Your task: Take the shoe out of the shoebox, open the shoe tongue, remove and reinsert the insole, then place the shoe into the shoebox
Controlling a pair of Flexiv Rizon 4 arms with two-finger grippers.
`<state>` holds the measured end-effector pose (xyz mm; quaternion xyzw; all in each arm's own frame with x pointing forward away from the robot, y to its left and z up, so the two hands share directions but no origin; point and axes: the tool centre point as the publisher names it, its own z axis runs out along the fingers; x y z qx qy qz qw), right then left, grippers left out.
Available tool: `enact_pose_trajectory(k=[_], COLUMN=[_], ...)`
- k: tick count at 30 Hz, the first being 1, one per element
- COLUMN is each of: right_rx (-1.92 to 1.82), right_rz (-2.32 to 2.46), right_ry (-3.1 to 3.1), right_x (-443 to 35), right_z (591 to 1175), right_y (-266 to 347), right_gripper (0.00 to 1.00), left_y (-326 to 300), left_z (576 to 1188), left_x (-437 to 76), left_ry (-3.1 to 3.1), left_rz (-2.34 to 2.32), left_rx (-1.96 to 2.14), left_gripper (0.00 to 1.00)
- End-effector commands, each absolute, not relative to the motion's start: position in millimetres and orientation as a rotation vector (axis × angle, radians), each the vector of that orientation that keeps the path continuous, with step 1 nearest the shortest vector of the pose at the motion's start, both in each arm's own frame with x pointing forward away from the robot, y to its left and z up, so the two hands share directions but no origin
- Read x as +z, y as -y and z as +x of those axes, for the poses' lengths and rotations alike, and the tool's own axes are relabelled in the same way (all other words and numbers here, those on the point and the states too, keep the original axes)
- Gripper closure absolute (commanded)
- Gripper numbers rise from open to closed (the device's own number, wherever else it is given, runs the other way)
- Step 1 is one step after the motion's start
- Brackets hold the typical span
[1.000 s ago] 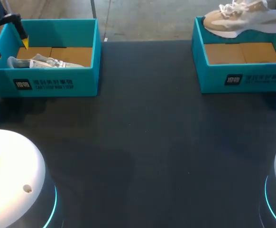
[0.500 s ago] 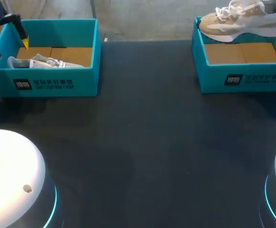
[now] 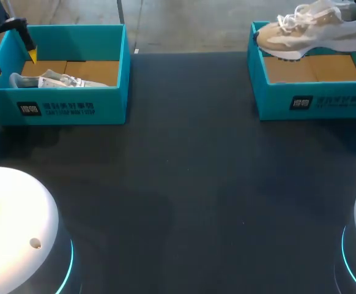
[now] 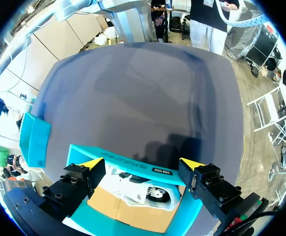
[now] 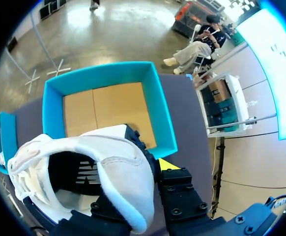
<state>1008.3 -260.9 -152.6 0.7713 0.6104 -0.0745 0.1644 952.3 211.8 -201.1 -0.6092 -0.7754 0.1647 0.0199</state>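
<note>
The right gripper (image 5: 152, 171) is holding the shoe (image 3: 312, 27), carrying it left, out of the shoebox (image 3: 312, 101). The left gripper (image 4: 142, 163) is waiting, fingers wide.

The shoe (image 3: 312, 30), upper right in the head view, looks soft: white mesh cloth, tan suede-like panels, woven laces. The right box (image 3: 340, 101) and left box (image 3: 111, 105) are matt teal card with plain brown card floors. The desk (image 3: 184, 184) is dark, matt, smooth.
</note>
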Motion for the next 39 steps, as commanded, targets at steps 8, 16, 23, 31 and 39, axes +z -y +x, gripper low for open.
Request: enact_pose_trajectory(k=[8,16,23,31,39], right_rx=[-0.204,-0.219,-0.236,-0.246,-0.261], right_rz=[2.179,2.194,2.199,2.201,2.196], right_ry=[-1.742,-1.736,-1.739,-1.729,-1.729], right_x=[-145,-143,-144,-142,-143], right_z=[978,952,926,895,863], right_y=[237,204,173,137,102], right_gripper=[1.0,1.0,1.0,1.0,1.0], left_y=[-212,-212,-212,-212,-212], left_z=[951,951,951,951,951], left_x=[-202,-202,-202,-202,-202], left_ry=[2.408,2.408,2.408,2.408,2.408], left_rz=[-1.893,-1.893,-1.893,-1.893,-1.893], left_rx=[0.508,0.508,0.508,0.508,0.508], left_gripper=[0.0,0.0,0.0,0.0,0.0])
